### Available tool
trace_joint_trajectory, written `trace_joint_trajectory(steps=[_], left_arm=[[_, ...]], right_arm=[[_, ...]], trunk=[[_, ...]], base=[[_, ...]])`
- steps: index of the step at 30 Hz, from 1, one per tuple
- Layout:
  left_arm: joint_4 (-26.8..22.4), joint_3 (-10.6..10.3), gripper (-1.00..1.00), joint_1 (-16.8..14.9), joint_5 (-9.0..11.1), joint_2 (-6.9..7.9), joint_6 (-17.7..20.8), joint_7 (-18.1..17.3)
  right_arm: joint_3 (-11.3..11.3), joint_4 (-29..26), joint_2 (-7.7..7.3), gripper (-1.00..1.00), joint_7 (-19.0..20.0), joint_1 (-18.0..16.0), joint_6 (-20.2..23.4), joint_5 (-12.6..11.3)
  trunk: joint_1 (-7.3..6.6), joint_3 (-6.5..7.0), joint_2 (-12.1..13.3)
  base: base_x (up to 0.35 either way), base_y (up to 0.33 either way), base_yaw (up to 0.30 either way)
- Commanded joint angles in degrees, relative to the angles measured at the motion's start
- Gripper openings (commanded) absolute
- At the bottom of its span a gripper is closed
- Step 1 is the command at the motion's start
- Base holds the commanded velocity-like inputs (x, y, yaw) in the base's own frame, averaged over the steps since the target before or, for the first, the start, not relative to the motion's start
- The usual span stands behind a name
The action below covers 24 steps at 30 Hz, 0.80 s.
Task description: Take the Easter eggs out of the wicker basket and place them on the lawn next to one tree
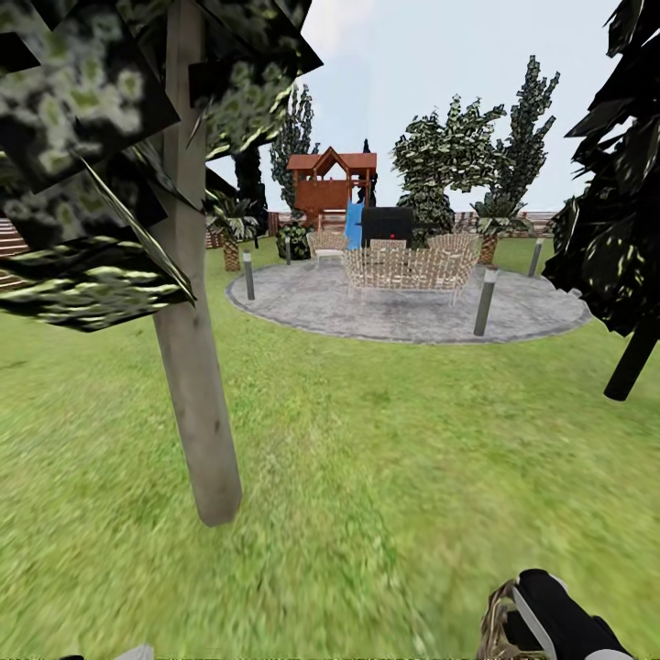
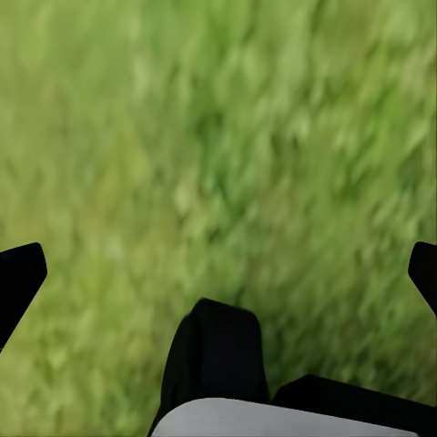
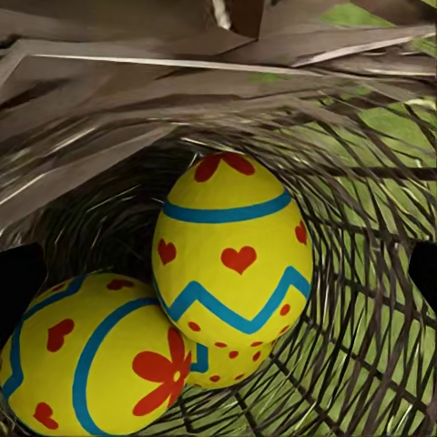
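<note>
Your right gripper (image 1: 541, 623) sits at the lower right of the head view with a scrap of the wicker basket (image 1: 500, 623) beside it, so it looks as though you are carrying the basket, though how the jaws stand on it cannot be told. The right wrist view looks straight down into the basket (image 3: 364, 300), where the Easter eggs (image 3: 232, 264) are stacked: the middle one stands upright, narrow end toward the rim, long axis running up the frame; a second egg (image 3: 96, 364) at the lower left lies tilted against it, and a third (image 3: 228, 364) peeks out beneath.

The tree (image 1: 197, 367) rises left of centre, its pale trunk leaning a little, on the lawn (image 1: 394, 458), presumably your chosen drop spot.

Your left gripper (image 2: 218, 273) hangs over bare grass, jaws apart and holding nothing, seemingly ready to lift the eggs out.
</note>
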Motion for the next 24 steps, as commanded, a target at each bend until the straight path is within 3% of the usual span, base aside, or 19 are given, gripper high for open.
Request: trace_joint_trajectory(steps=[1,24], left_arm=[[-0.06,0.19,1.0,-0.02,-0.06,-0.09,0.31,-0.16],[-0.06,0.11,1.0,-0.02,-0.06,-0.29,0.28,-0.16]], right_arm=[[0.1,-0.1,-0.07,1.0,-0.16,-0.02,0.28,-0.09],[-0.09,-0.41,-1.27,1.0,-0.16,-0.02,0.36,-0.09]], trunk=[[0.22,-0.25,-0.44],[5.27,-4.37,-9.67]], base=[[0.0,0.0,0.0],[0.0,0.0,0.0]])
